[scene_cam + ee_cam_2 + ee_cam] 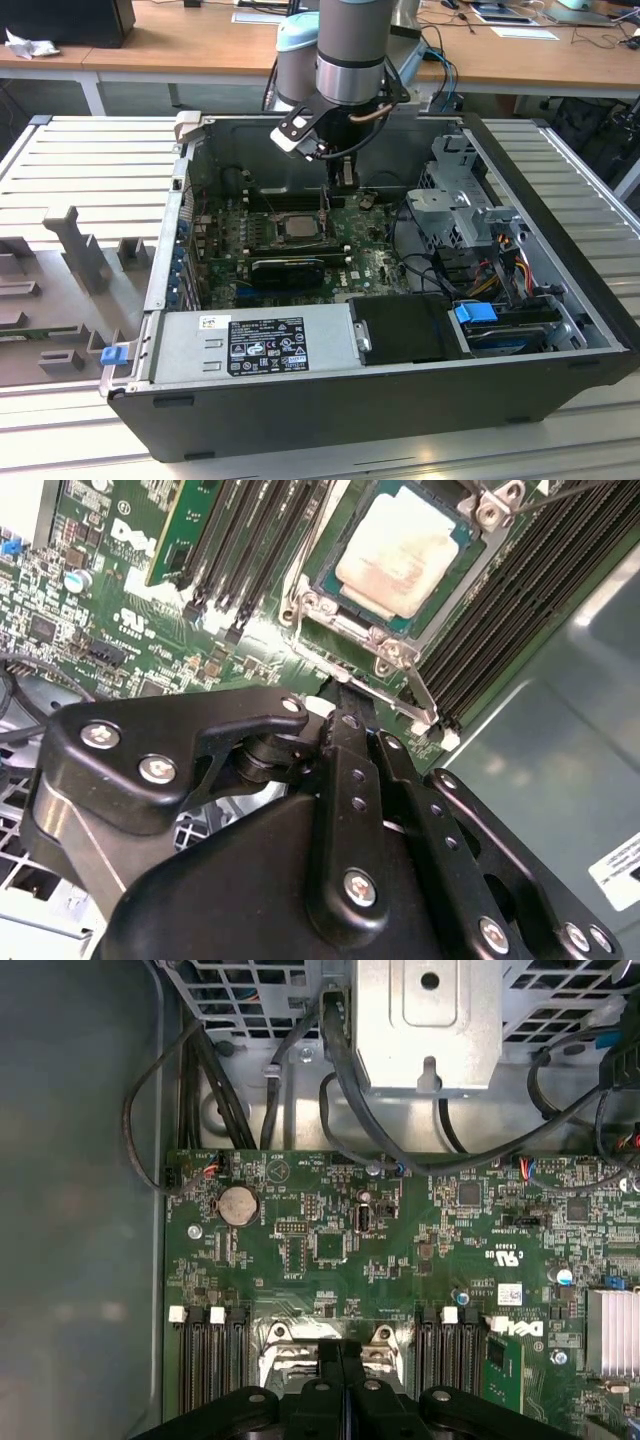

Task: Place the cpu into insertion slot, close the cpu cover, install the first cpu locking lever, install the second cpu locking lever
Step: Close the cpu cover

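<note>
Black linkage plates and screw heads of the gripper [345, 702] crowd the foreground in the second wrist view. Its two fingers are pressed together with only a thin seam between them, which also shows in the first wrist view [340, 1348]; whether anything thin is pinched there cannot be told. In the exterior view the arm comes straight down into the open computer case [400, 410], with the gripper [343, 180] pointing down at the far side of the green motherboard [330, 1250]. The fingertips sit at the edge of the insertion slot [332, 560], just beside a thin lever rod [422, 692] that runs past a corner of the cpu cover [385, 652]. The cpu [400, 555] lies flat in the slot with its pale face up, and the silvery cover stands open beside it. Whether the rod is latched cannot be told. Long black memory slots [250, 540] flank the socket on both sides. Nearer the exterior camera a black finned card [288, 268] lies across the board, with the labelled power supply [255, 345] in front of it. A grey drive cage [460, 200] trailing dark cables [340, 1080] stands towards the exterior view's right, apart from the gripper.
</note>
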Robot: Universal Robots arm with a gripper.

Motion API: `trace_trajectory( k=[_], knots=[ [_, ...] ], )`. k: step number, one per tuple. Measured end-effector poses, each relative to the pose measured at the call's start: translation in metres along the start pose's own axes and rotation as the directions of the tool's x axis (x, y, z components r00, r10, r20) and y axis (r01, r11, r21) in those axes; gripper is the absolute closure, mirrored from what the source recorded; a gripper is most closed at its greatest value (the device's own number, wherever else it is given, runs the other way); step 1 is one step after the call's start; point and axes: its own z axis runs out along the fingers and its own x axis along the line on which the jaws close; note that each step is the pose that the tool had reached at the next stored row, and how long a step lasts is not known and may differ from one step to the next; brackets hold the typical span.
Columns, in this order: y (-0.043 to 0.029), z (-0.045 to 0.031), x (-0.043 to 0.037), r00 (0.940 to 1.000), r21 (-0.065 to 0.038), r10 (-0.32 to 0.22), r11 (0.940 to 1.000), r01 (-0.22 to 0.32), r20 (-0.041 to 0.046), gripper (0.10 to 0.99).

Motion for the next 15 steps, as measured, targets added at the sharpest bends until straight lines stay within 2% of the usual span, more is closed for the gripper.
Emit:
trace_trajectory(
  k=[4, 10, 15],
  knots=[
    [-0.0071, 0.0005, 0.0002, 1.0000, 0.000, 0.000, 1.0000, 0.000, -0.0003, 0.980],
    [-0.0138, 0.0119, 0.0000, 1.0000, 0.000, -0.008, 1.0000, 0.008, -0.0002, 0.980],
    [-0.0275, 0.0148, 0.0001, 0.9999, 0.001, -0.016, 0.9999, 0.016, -0.0065, 0.980]
  ],
)
